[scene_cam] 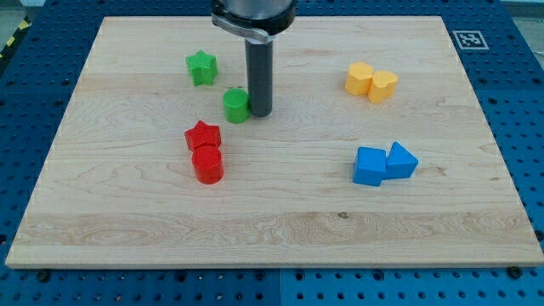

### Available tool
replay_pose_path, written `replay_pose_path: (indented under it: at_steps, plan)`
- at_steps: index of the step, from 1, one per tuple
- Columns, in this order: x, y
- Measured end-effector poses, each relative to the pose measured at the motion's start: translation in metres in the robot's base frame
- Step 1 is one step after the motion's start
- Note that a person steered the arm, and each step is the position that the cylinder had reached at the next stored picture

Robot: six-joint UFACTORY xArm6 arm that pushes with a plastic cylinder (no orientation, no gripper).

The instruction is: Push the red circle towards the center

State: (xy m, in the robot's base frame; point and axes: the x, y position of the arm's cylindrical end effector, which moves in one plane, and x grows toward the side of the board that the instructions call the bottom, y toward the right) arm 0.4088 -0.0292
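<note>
The red circle (207, 164), a short red cylinder, sits left of the board's middle. A red star (202, 135) touches its upper side. My tip (260, 113) rests on the board above and to the right of the red circle, apart from it. The tip stands right beside a green cylinder (236, 105), at its right side, touching or nearly touching it.
A green star (201, 67) lies at upper left. Two yellow blocks (360, 78) (382, 86) sit together at upper right. A blue cube (370, 166) and a blue triangular block (401, 161) touch at right. The wooden board (272, 229) ends in blue pegboard all round.
</note>
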Motion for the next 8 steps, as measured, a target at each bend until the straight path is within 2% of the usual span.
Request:
replay_pose_path:
  at_steps: [2, 4, 6, 7, 8]
  plan:
    - [0.001, -0.025]
    - [0.059, 0.01]
    - [0.117, 0.017]
    - [0.147, 0.002]
    - [0.154, -0.037]
